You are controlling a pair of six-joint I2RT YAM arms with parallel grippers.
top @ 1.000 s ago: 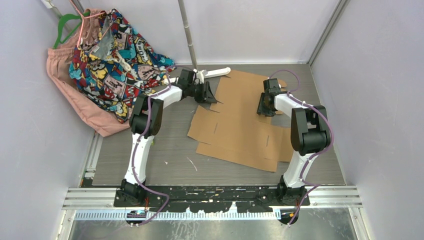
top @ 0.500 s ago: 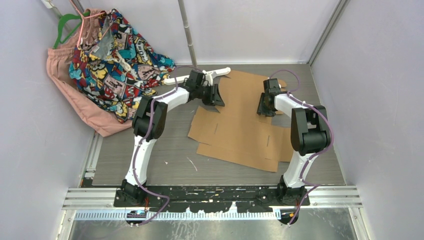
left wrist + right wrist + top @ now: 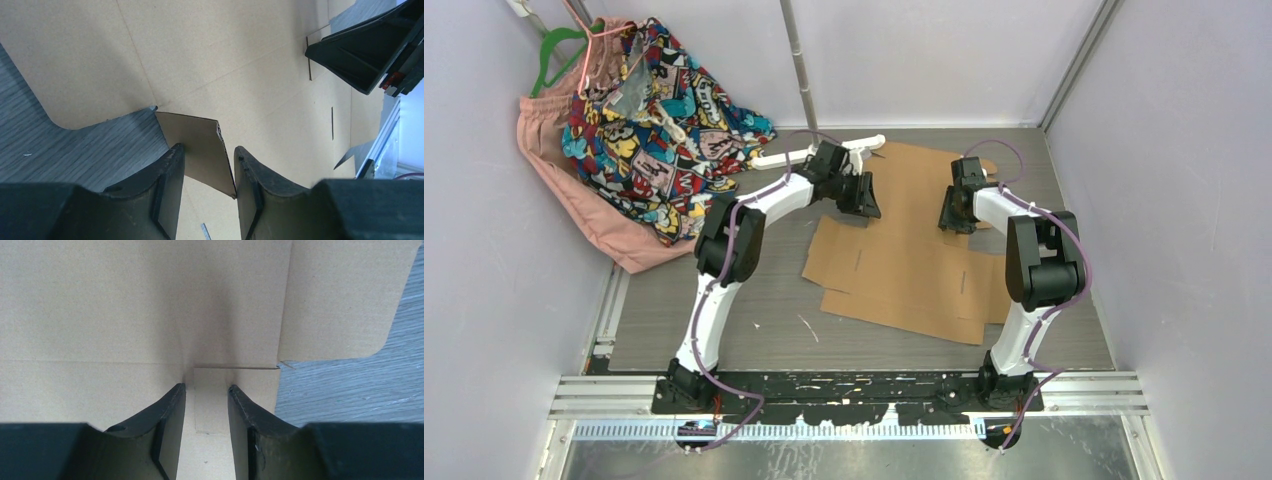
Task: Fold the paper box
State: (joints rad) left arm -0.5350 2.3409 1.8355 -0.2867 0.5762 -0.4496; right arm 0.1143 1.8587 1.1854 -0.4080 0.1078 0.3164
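Observation:
The paper box (image 3: 914,245) is a flat brown die-cut cardboard sheet lying unfolded on the grey table. My left gripper (image 3: 864,196) is at the sheet's upper left edge. In the left wrist view (image 3: 206,150) its jaws are open and straddle a small raised flap (image 3: 192,137), whose edge leans on the right finger. My right gripper (image 3: 952,212) is open and points down onto the sheet's upper right part. In the right wrist view (image 3: 206,387) its fingertips rest on the cardboard (image 3: 125,305) either side of a small cut tab (image 3: 212,400).
A heap of colourful and pink clothes (image 3: 644,120) with a green hanger (image 3: 554,45) lies at the back left. A white bar (image 3: 789,155) lies behind my left gripper. A metal pole (image 3: 799,70) stands at the back. Walls close in on both sides.
My left gripper has moved right, from beside the sheet onto its upper left edge, and now straddles the small flap. The right arm has not moved.

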